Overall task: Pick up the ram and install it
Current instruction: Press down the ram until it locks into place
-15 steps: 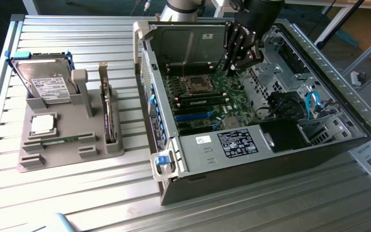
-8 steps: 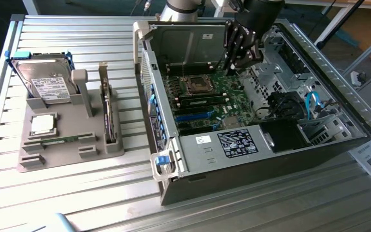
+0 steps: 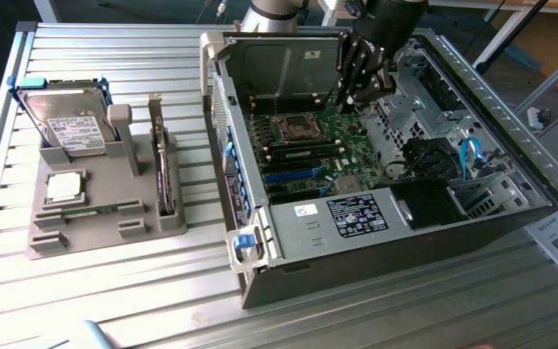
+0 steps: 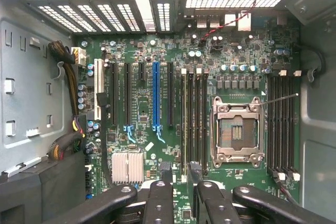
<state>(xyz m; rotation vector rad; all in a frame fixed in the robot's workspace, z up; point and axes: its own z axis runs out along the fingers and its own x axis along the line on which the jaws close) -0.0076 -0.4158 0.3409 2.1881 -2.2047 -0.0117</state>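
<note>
A slatted metal table point(image 3: 114, 291) is seen carrying an open computer case point(image 3: 376, 265), and every place here is given from that case. Inside the case the motherboard point(image 4: 139, 98) is laid bare, with its long memory slots point(image 4: 194, 119) beside the open processor socket point(image 4: 236, 132); whether any slot is already filled cannot be told. Outside the case, just beside it on the exterior view's left, a grey fixture point(image 3: 75, 240) is set on the table, and a hard drive point(image 3: 66, 127) is stood upright at its far end. The gripper point(image 3: 362, 91) is held inside the case, above the motherboard, and its jaws are seen a little apart with nothing clamped between them. A square processor chip point(image 3: 63, 187) is laid in the fixture, outside the case. The ram point(image 3: 92, 211) is found there too, standing on its edge in the fixture, well apart from the gripper. The task is therefore judged to be at its beginning: the ram is not yet picked up, and the installing is left undone.
</note>
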